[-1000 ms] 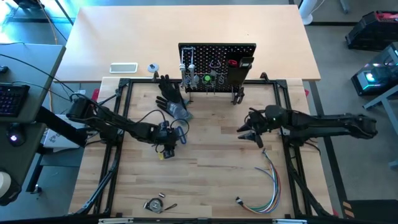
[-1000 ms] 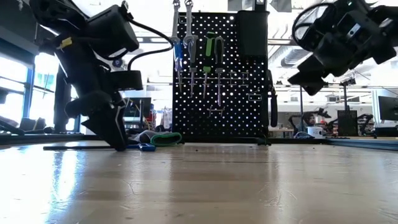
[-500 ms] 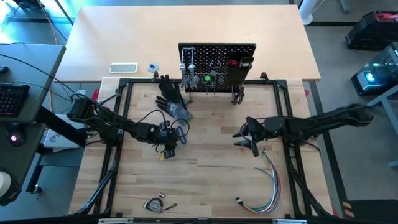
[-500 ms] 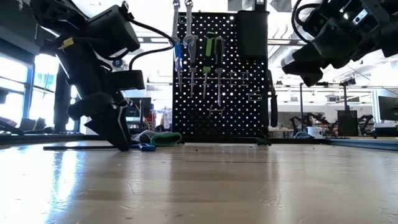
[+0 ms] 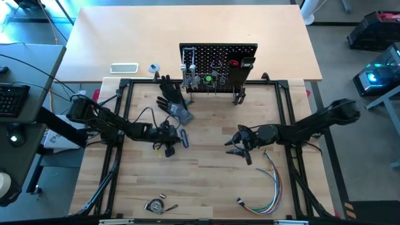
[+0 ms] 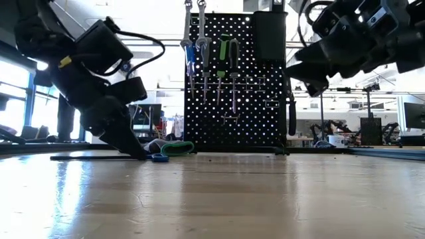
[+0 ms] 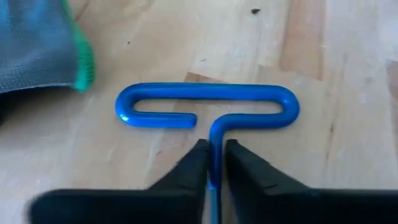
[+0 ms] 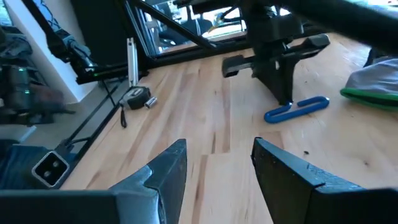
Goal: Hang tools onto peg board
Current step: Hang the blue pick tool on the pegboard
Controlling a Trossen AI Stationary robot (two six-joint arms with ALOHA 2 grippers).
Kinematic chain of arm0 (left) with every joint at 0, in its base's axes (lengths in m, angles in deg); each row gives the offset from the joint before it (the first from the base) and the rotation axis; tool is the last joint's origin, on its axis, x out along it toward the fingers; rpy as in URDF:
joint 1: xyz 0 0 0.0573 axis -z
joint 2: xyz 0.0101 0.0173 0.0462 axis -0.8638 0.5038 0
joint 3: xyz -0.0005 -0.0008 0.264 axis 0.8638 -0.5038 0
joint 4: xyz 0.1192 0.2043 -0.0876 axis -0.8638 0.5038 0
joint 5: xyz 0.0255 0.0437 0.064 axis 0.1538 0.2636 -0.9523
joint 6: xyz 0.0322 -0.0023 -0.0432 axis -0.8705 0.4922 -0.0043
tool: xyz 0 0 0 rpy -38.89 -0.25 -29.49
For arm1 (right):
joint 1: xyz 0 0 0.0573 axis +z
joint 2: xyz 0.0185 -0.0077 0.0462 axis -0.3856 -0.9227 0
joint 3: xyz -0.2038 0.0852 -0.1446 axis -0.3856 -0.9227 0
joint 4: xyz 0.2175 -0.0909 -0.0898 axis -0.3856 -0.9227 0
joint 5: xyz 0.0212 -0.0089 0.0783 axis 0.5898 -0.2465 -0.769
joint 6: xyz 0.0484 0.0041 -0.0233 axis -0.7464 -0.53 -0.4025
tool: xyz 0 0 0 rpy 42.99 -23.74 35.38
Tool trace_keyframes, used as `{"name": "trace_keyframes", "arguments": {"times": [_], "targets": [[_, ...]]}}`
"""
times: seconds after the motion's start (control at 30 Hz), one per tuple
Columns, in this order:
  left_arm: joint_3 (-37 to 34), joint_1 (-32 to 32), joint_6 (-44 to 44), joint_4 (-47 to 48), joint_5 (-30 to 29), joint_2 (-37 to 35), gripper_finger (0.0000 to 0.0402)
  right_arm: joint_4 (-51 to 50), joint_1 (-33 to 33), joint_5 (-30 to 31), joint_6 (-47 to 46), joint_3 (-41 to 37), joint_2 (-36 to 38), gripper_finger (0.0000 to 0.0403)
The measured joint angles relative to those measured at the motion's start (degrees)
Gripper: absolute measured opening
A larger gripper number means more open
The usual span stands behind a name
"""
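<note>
Pickup step: my left end effector [image 7: 212,163], frame centre-left in the high view, pinches the blue-handled T-shaped hex key [image 7: 208,109] lying on the wooden table [image 5: 206,169]. Right end effector [image 5: 239,145] open, empty. Next I lift toward my right end effector.

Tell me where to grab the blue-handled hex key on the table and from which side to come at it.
Grip the thin straight shank just below the looped handle of the blue-handled hex key, coming down from above, since it lies flat on the table. The wide loop would likely need wider jaws. The left gripper is already shut on that shank.
</note>
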Motion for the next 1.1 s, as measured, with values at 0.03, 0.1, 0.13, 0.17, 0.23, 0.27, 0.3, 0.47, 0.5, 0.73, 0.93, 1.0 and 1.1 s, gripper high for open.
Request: {"name": "trace_keyframes", "arguments": {"times": [0.03,0.1,0.13,0.17,0.23,0.27,0.3,0.47,0.5,0.73,0.93,1.0,1.1], "targets": [[-0.05,0.09,-0.52,-0.45,1.01,0.08,0.0023,1.78,0.18,0.47,-0.09,0.0,-1.59,0.0177],[-0.08,0.33,-1.86,-1.48,2.48,0.15,0.0011,5.88,0.21,0.93,-0.43,0.0,-4.86,0.0177],[-0.09,0.57,-2.55,-2.26,2.94,0.17,0.0012,7.78,0.21,1.04,-0.44,0.0,-6.37,0.0177],[-0.12,0.8,-3.23,-3.1,2.96,0.2,0.0012,9.95,0.21,1.04,-0.44,0.0,-7.93,0.0177],[-0.16,1.21,-4.73,-4.45,3.41,0.25,0.0009,13.08,0.19,1.04,-0.63,0.34,-11.02,0.0177],[-0.18,1.39,-5.39,-5.11,4.12,0.29,0.0007,13.86,0.19,1.02,-0.62,0.92,-12.42,0.0177],[-0.19,1.5,-5.62,-5.61,4.92,0.33,0.0005,14.38,0.19,0.97,-0.63,1.82,-13.89,0.0177],[-0.23,1.56,-6.01,-6.84,6.11,0.38,0.0005,13.95,0.19,-1.56,1.11,8.56,-22.36,0.0177],[-0.23,1.56,-5.92,-6.94,6.19,0.38,0.0006,13.83,0.19,-2.18,1.92,10.22,-24.17,0.0177],[-0.19,2.52,-4.24,-8.51,6.6,-1.03,0.0058,9.38,-0.55,-3.11,5.6,20.63,-34.41,0.0177],[-0.12,3.8,-5.04,-4.85,4.85,-4.22,0.012,5.87,-3.19,-2.96,3.09,23.28,-37.7,0.0177],[-0.12,3.87,-5.08,-1.42,3.91,-4.69,0.0136,6.08,-3.87,-3.08,2.79,23.27,-37.73,0.0177],[-0.12,3.85,-5.14,0.37,3.99,-4.5,0.0152,6.53,-4.36,-3.1,2.83,23.21,-37.73,0.0177]]}}
